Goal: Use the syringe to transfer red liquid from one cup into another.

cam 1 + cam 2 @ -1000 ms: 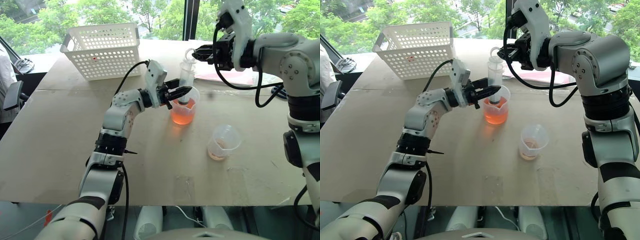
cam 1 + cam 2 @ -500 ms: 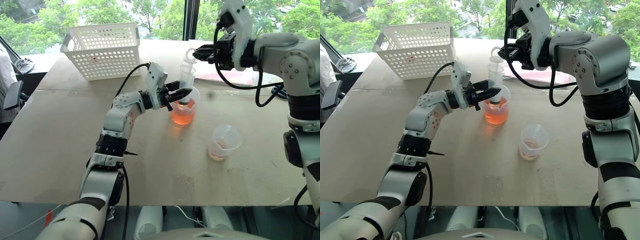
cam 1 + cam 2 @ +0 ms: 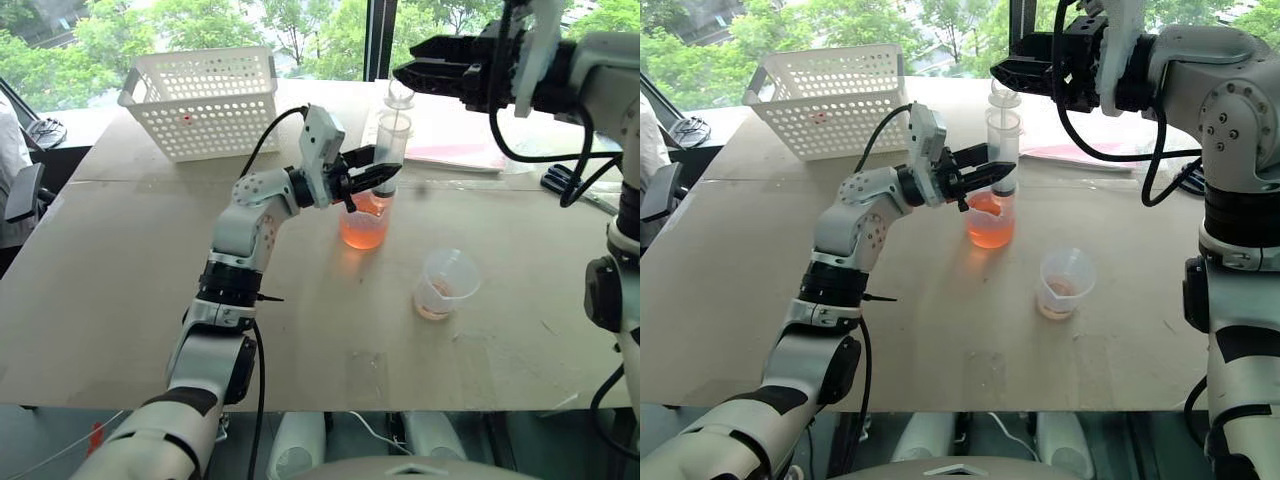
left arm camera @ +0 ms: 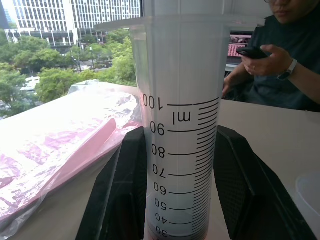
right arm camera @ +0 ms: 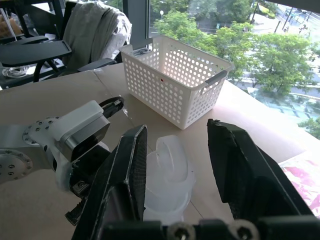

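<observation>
The syringe [image 3: 388, 150] stands upright with its lower end down inside the taller spouted cup [image 3: 365, 222], and the left gripper [image 3: 372, 177] is clamped on its clear barrel from the side, one black finger [image 4: 122, 195] pressed against each side of the printed scale. In the left wrist view the barrel looks clear down through the graduations, with a dark red trace at its very bottom edge. The plunger's pale top [image 5: 170, 167] sticks up above the barrel, and the right gripper [image 3: 408, 72] hovers just above and behind it, its two black fingers [image 5: 125, 180] spread apart on either side of that top and not touching it, so that hand grips nothing.

Directly beneath the syringe the spouted cup holds the red liquid [image 3: 363, 230], filling its lower part. Nearer the robot and off to the right of the syringe, well apart from it, stands the smaller flared cup [image 3: 446, 284] with only a thin reddish layer at its bottom. Both cups sit on the brown table [image 3: 120, 290].

Far to the left of the syringe, toward the window, rests a white perforated basket [image 3: 203, 100]. Behind the syringe on the right side lies crumpled clear plastic with pink showing through [image 4: 65, 135]. Beyond the table a person [image 4: 280, 65] sits looking at a phone.
</observation>
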